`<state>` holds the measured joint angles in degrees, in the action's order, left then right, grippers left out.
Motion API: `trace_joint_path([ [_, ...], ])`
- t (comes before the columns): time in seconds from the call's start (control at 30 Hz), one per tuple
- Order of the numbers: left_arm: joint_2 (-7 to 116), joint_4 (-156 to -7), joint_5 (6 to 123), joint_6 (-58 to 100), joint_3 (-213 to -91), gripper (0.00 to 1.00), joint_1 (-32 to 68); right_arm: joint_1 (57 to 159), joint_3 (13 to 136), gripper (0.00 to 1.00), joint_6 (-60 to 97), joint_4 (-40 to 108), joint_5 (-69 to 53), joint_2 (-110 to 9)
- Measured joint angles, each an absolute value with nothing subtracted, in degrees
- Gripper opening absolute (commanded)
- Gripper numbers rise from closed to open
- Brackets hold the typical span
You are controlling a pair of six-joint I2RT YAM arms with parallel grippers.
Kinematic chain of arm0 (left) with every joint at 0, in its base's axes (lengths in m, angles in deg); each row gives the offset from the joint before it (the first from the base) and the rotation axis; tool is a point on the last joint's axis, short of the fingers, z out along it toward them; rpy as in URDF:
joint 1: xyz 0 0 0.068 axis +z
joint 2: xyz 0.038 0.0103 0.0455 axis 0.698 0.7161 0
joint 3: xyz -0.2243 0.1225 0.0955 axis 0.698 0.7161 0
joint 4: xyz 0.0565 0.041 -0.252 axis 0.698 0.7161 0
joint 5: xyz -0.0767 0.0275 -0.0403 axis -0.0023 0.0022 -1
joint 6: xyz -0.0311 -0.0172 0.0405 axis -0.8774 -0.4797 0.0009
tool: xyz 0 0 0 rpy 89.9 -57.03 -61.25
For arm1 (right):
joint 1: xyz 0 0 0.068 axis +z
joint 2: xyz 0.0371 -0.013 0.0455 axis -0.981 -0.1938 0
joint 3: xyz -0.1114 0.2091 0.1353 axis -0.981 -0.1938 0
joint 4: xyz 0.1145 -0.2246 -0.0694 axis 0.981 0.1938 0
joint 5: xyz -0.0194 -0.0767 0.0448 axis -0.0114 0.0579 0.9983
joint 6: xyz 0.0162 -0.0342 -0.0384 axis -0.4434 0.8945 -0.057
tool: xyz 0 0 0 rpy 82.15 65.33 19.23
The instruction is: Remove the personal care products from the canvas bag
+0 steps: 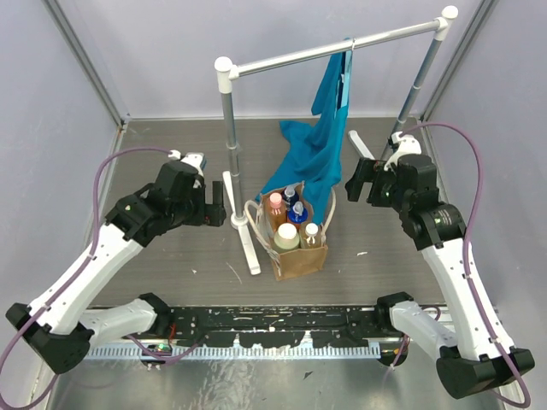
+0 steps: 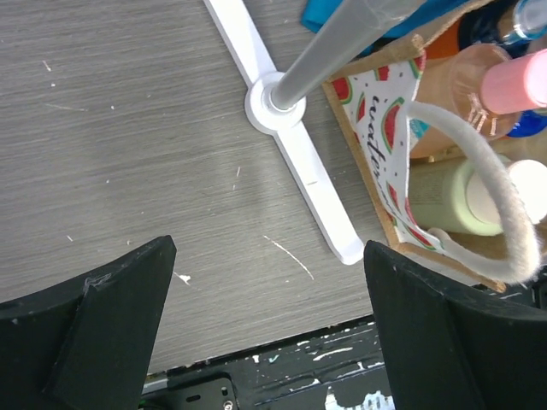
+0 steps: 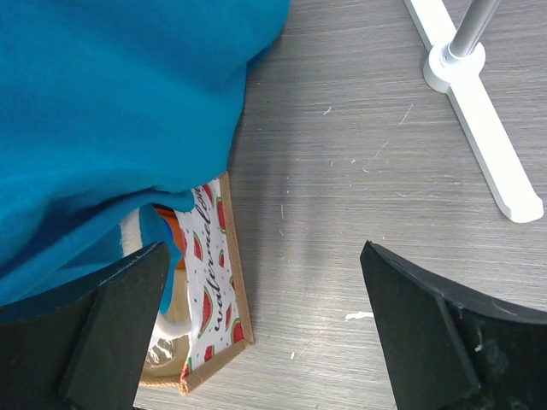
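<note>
The canvas bag (image 1: 301, 259) stands at the table's middle, below the hanging teal garment. In it stand an amber bottle with a pink cap (image 1: 275, 205), a blue pump bottle (image 1: 297, 210), a pale yellow-green bottle with a wide white cap (image 1: 287, 237) and an amber bottle with a white cap (image 1: 312, 232). My left gripper (image 1: 222, 206) is open and empty, left of the bag. In the left wrist view (image 2: 269, 286) the bag's watermelon lining (image 2: 379, 128), the pink-capped bottle (image 2: 479, 81) and the pale bottle (image 2: 440, 201) show at the right. My right gripper (image 1: 355, 181) is open and empty, right of the bag (image 3: 214, 290).
A white clothes rack (image 1: 333, 49) stands behind the bag, its left post (image 1: 231, 128) and foot (image 1: 244, 231) between my left gripper and the bag. The teal garment (image 1: 318, 149) hangs from the rail and drapes over the bag's back. Grey walls enclose the table.
</note>
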<state>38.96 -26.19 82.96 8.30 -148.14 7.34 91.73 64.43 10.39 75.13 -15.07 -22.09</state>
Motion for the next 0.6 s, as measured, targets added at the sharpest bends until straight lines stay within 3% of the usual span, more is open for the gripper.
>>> trace_joint_path([
  [0.37, 50.8, -31.6, 84.2, -0.4, -136.9, 0.99, 6.4, 91.7, 62.8, 1.00, 10.0, 74.5, -15.7, -18.6],
  [0.6, 58.2, -39.5, 84.8, -2.6, -136.0, 0.99, 4.5, 91.7, 62.6, 1.00, 10.0, 74.4, -16.2, -18.5],
])
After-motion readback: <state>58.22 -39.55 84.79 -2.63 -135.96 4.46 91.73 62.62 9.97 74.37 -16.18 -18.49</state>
